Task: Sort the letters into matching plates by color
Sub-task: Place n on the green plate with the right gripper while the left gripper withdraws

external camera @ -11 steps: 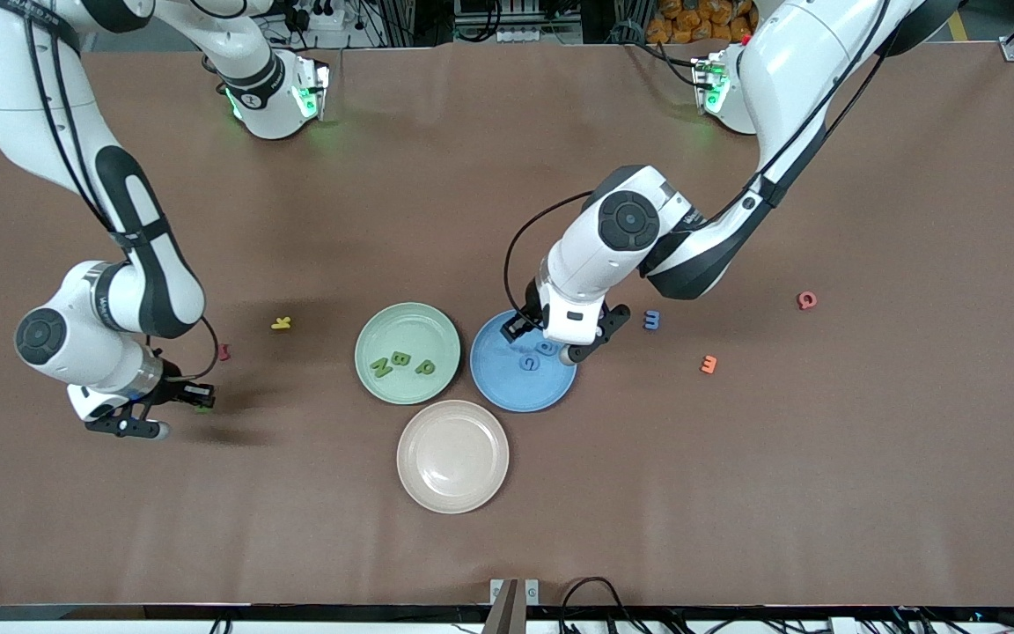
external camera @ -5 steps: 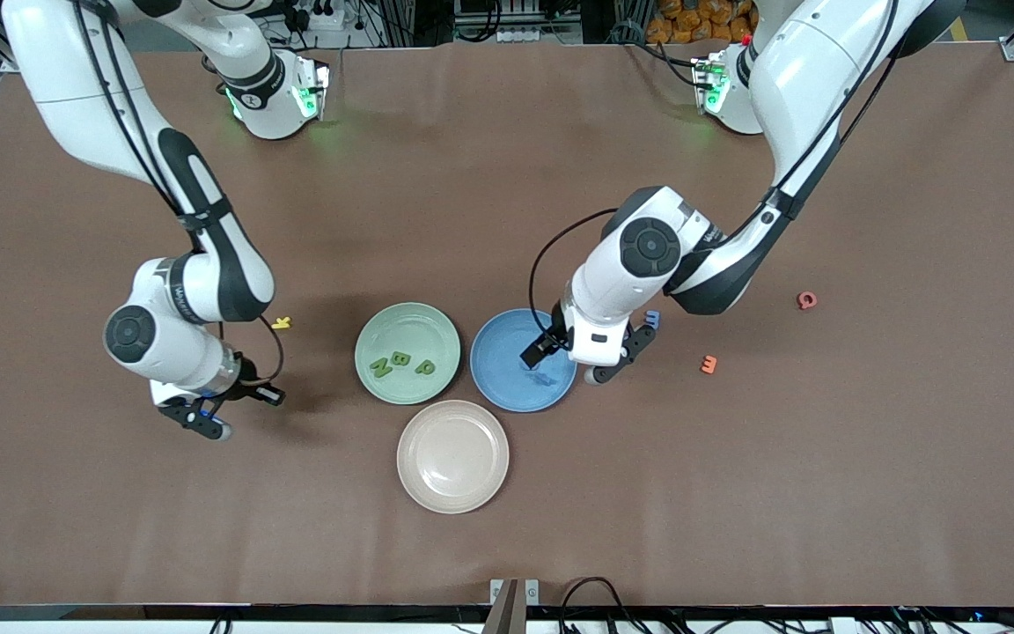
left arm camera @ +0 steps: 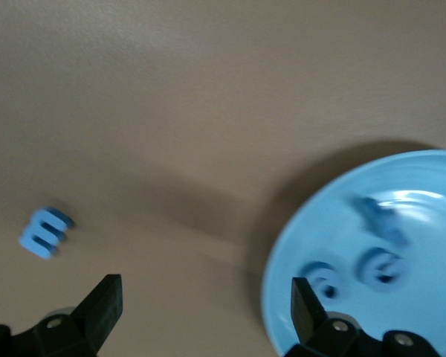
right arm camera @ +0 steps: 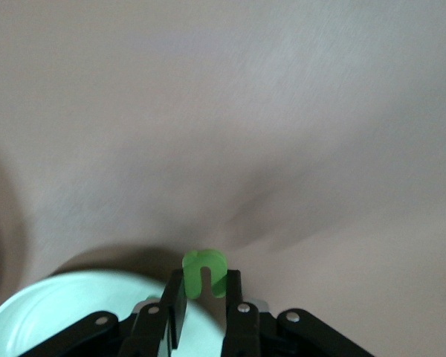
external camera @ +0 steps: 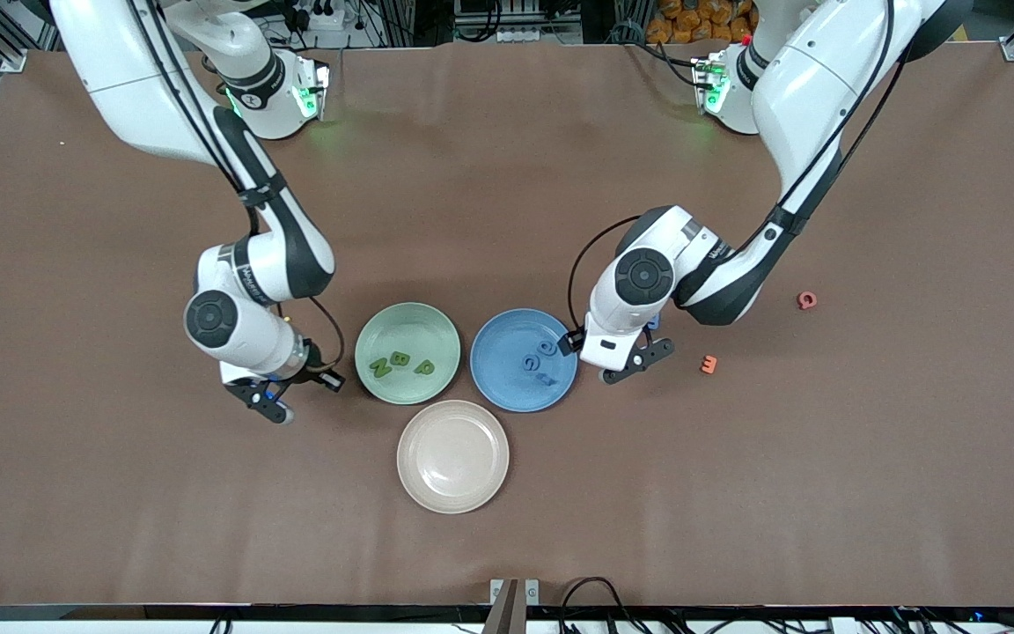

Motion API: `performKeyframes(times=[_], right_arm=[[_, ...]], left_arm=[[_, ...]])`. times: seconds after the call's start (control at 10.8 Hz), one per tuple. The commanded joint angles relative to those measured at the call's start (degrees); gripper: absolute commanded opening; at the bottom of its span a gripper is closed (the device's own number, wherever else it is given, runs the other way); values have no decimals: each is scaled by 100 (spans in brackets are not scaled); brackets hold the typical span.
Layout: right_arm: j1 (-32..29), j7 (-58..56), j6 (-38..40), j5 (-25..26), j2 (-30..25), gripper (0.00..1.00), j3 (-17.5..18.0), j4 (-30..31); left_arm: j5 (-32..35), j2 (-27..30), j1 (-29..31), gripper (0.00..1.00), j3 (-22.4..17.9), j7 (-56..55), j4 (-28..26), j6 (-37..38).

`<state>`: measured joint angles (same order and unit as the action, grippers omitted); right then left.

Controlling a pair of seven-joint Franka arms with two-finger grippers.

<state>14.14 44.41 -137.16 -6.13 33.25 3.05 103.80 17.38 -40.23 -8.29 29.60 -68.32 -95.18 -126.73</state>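
The pale green plate [external camera: 407,317] holds three green letters [external camera: 400,359]. The blue plate [external camera: 498,387] beside it holds three blue letters [external camera: 547,379], which also show in the left wrist view [left arm camera: 379,266]. My right gripper [external camera: 296,396] is shut on a green letter [right arm camera: 204,274], over the table at the green plate's rim [right arm camera: 52,301]. My left gripper [external camera: 610,352] is open and empty, over the table at the blue plate's rim [left arm camera: 282,253]. A fourth blue letter [external camera: 652,321] lies on the table by the left arm; it also shows in the left wrist view [left arm camera: 46,232].
A beige-pink plate [external camera: 452,455] lies nearer to the front camera than the two plates. An orange letter [external camera: 709,364] and a red letter [external camera: 807,300] lie toward the left arm's end of the table.
My right gripper has carried the green letter from the right arm's end toward the green plate. My left gripper has moved off the blue plate, where a third blue letter now lies.
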Motion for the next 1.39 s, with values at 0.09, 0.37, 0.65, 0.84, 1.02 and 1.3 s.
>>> performKeyframes(times=[0.09, 0.37, 0.65, 0.84, 1.02, 1.3], right_arm=[[729, 848, 172, -344, -196, 13, -6, 44], [1152, 1184, 163, -415, -178, 13, -15, 44], [1153, 1123, 172, -406, -187, 100, -59, 53], [1135, 696, 277, -354, -239, 100, -208, 44], [1083, -226, 592, -354, -388, 100, -496, 35], [724, -1493, 743, -363, -459, 100, -867, 18]], left_arm=[[345, 585, 248, 100, 20, 1423, -808, 43], [537, 1112, 494, 100, 37, 2032, -1553, -201], [696, 1658, 723, 100, 72, 2174, -2783, -1535], [863, 1677, 785, 100, 72, 2174, -2988, -1618], [986, 1720, 976, 100, 72, 2174, -3155, -1636], [1004, 1467, 1363, 100, 72, 2096, -3016, -1653]])
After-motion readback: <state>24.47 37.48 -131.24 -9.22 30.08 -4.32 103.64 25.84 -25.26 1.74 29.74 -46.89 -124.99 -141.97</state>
